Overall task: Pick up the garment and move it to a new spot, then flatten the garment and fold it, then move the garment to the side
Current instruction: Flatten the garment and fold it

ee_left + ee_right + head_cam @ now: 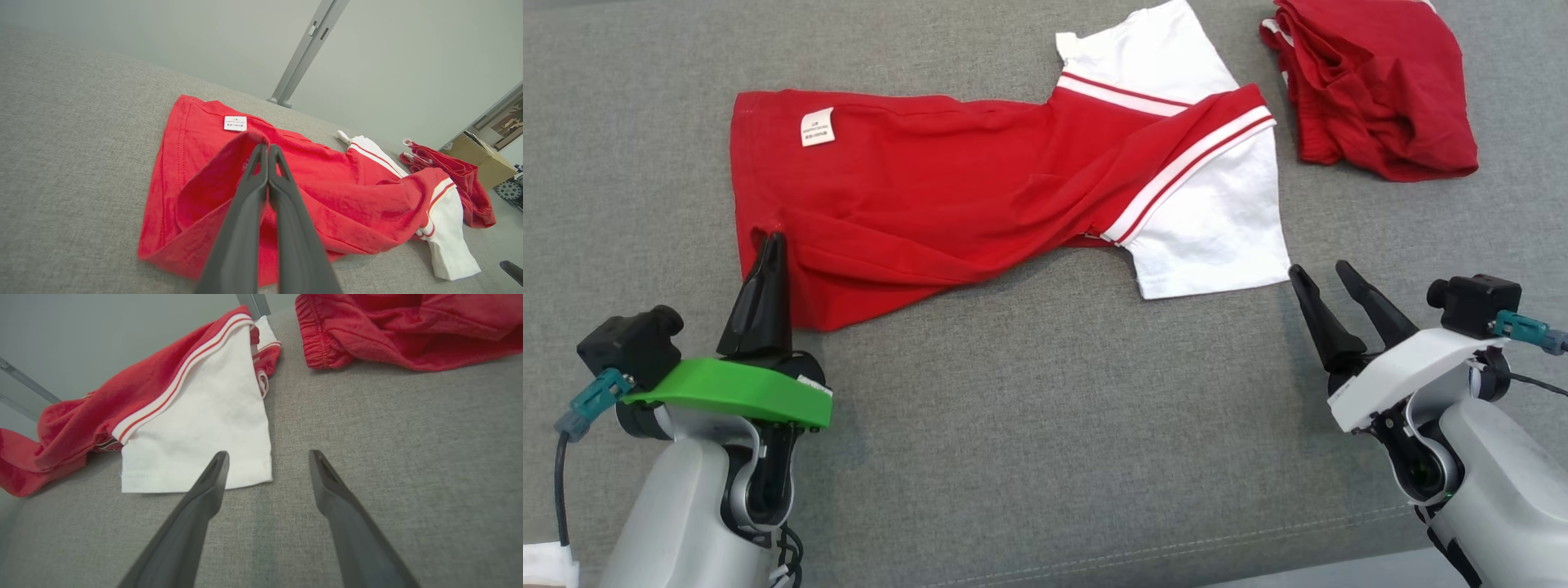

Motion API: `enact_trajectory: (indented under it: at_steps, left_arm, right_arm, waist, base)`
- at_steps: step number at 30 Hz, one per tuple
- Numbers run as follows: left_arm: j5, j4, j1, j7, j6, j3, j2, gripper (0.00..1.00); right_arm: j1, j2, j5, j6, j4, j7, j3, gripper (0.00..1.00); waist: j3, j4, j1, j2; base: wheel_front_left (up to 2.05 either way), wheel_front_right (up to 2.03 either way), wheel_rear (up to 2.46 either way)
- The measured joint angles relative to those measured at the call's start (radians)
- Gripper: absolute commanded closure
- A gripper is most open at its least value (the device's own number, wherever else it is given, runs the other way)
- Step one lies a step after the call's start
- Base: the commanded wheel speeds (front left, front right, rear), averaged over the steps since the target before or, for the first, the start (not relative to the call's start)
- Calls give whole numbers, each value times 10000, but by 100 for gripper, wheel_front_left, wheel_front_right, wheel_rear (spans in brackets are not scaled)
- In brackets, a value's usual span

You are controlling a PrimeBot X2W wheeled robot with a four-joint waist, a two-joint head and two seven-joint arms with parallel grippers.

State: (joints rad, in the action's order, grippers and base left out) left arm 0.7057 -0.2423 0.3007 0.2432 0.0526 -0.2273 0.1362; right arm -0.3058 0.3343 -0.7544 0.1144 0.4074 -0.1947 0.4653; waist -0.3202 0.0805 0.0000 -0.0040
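Note:
The garment is a red T-shirt with white, red-striped sleeves, lying sideways on the grey cloth surface, a white label near its hem. My left gripper is shut on a pinch of the red hem at the shirt's near left corner; in the left wrist view the fingers meet on a raised fold of the garment. My right gripper stands open just off the corner of the near white sleeve, touching nothing. The right wrist view shows that gripper with the sleeve's corner in view between its fingers, bare surface beside it.
A second crumpled red garment lies at the far right, also seen in the right wrist view. The grey padded surface has free room in front. A metal post and a cardboard box stand beyond the surface.

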Motion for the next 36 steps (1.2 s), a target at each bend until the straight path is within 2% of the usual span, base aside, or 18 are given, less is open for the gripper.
enact_trajectory:
  at_steps: [15,17,18,20,22,23,24,30,36]
  left_arm:
    - [-242,276,8,44,4,-29,-38,100]
    - [-244,278,9,44,4,-8,-38,100]
    - [-244,282,9,44,4,-6,-36,100]
    - [-244,299,9,44,4,-2,-38,100]
    - [-245,301,9,46,4,4,-38,100]
    - [-245,303,9,46,6,6,-38,100]
    - [-251,305,9,50,8,6,-38,100]
    - [-192,512,17,56,104,288,-190,100]
    - [255,1179,107,79,280,807,-393,100]
  right_arm:
    - [-508,-144,17,86,869,-88,79,2]
    - [-646,-153,-36,86,963,-88,127,11]
    - [-700,-163,-38,86,1011,-88,153,21]
    - [-776,-173,-38,86,1089,-90,209,51]
    - [-808,-178,-40,86,1166,-150,265,65]
    - [-820,-178,-38,86,1175,-159,297,86]
    - [-840,-176,-36,86,1175,-161,322,100]
    - [-1099,-194,-33,86,811,-454,123,100]
    - [-1731,-163,-134,88,-970,-602,-435,100]
  waist:
    - [-515,-655,0,0]
    - [-552,-692,0,0]
    - [-562,-701,0,0]
    - [-574,-706,0,0]
    - [-581,-702,0,0]
    - [-584,-699,0,0]
    - [-587,-695,0,0]
    - [-525,-644,0,0]
    - [-233,-544,0,0]
  base:
    - [0,0,0]
    - [0,0,0]
    - [0,0,0]
    - [0,0,0]
    - [0,0,0]
    - [0,0,0]
    - [0,0,0]
    - [0,0,0]
    - [0,0,0]
